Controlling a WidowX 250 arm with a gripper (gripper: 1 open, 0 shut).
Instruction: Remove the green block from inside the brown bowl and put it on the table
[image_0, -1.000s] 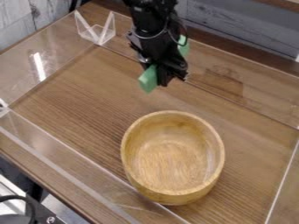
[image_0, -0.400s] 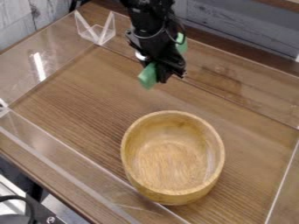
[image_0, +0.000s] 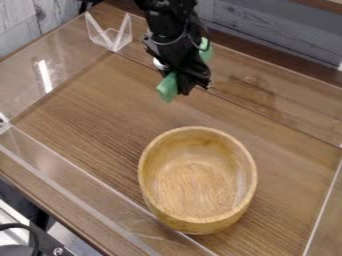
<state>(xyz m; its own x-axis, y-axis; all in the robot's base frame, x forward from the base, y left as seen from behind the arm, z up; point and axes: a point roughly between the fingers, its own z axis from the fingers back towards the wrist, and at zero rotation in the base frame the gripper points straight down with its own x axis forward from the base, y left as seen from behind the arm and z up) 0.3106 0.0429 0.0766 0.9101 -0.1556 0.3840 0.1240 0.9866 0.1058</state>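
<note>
Beyond the empty brown bowl, the gripper stays clamped on the green block, poised low over the surface. Little has shifted in the past second; release looks imminent, with the block not yet set down.

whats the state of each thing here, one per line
green block: out of the bowl, gripped in the hand, tilted, at or just above the table
brown bowl: upright, empty, resting on the table
hand: shut on the green block, pointing steeply down
table: bears the bowl; whether the block touches it cannot be told
</note>
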